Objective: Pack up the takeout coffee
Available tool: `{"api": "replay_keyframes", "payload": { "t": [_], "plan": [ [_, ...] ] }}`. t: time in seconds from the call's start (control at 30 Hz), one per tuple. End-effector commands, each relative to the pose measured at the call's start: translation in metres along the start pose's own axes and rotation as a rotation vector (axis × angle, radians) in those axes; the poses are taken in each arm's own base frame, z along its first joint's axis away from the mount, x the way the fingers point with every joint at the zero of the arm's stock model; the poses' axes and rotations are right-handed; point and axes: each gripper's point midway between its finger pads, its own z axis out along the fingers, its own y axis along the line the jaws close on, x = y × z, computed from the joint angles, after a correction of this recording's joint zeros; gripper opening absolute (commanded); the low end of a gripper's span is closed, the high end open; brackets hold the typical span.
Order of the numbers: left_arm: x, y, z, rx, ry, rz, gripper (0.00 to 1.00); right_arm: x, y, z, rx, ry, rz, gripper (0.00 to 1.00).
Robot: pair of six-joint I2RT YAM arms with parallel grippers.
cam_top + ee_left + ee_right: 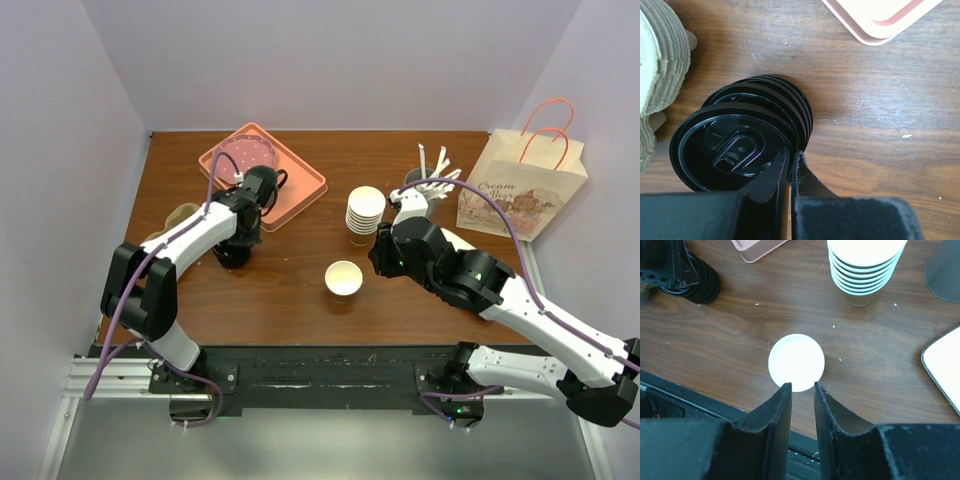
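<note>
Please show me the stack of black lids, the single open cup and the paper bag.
stack of black lids (735,147), left wrist view, on the top lid's centre.
single open cup (343,277), top external view, inside its mouth.
paper bag (520,195), top external view, on its printed front.

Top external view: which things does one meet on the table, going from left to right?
Tan cardboard holder → pink rectangular plastic tray → stack of white paper cups → kraft paper bag with orange handles.

Lone cup (343,278) before cup stack (365,214), tray (302,186) left, bag (520,190) right
</note>
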Motion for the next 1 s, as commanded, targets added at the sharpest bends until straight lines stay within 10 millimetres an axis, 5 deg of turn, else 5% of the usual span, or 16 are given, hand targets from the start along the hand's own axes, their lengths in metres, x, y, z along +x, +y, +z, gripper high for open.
{"api": "replay_keyframes", "payload": {
  "t": [0.0,0.27,0.37,0.5,0.6,0.7,0.8,0.97],
  "plan": [
    [-0.024,-0.002,-0.019,0.034,-0.042,-0.016,0.01,-0.013,0.006,-0.007,-0.025,-0.036,0.015,0.29],
    [-0.046,-0.038,-0.079,0.322,-0.051,0.033,0.0,-0.039,0.056,-0.032,-0.366,-0.165,-0.228,0.36],
    [-0.041,-0.073,-0.121,0.608,-0.049,0.074,0.0,-0.051,0.066,-0.044,-0.466,-0.298,-0.329,0.41],
    [-0.022,-0.117,-0.201,1.098,-0.06,0.039,0.0,-0.056,0.072,-0.067,-0.582,-0.498,-0.549,0.5],
    [-0.009,-0.124,-0.249,1.337,-0.096,0.016,0.0,-0.056,0.078,-0.07,-0.615,-0.536,-0.67,0.61],
    [0.012,-0.122,-0.278,1.507,-0.085,0.019,0.0,-0.036,0.095,-0.069,-0.743,-0.477,-0.818,0.68],
    [0.048,-0.122,-0.288,1.654,0.022,0.043,0.0,-0.027,0.109,-0.069,-0.831,-0.441,-0.881,0.71],
    [0.078,-0.121,-0.296,1.688,0.045,0.132,0.0,-0.022,0.119,-0.064,-0.886,-0.411,-1.004,0.74]
  ]
}}
